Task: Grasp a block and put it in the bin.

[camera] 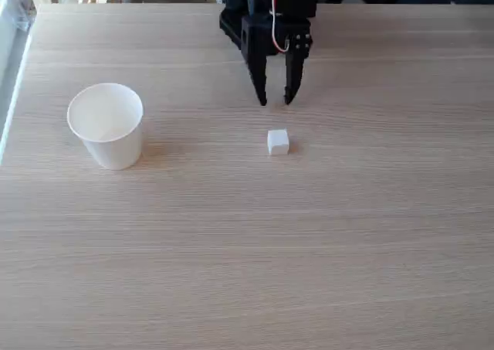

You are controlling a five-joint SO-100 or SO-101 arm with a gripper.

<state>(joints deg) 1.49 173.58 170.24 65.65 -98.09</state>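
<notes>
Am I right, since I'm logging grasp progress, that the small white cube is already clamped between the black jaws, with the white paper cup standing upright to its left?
Not quite. In the fixed view the small white cube lies on the wooden table, apart from the black gripper, whose jaws stand open beyond it. The white paper cup does stand upright to its left.

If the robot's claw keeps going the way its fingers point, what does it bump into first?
Probably the block. The gripper points down toward it with its jaws open, and nothing sits between them, though depth is hard to judge from this fixed view.

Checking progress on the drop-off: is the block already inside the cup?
No, the block sits on the table right of the cup, just below the open gripper.
</notes>
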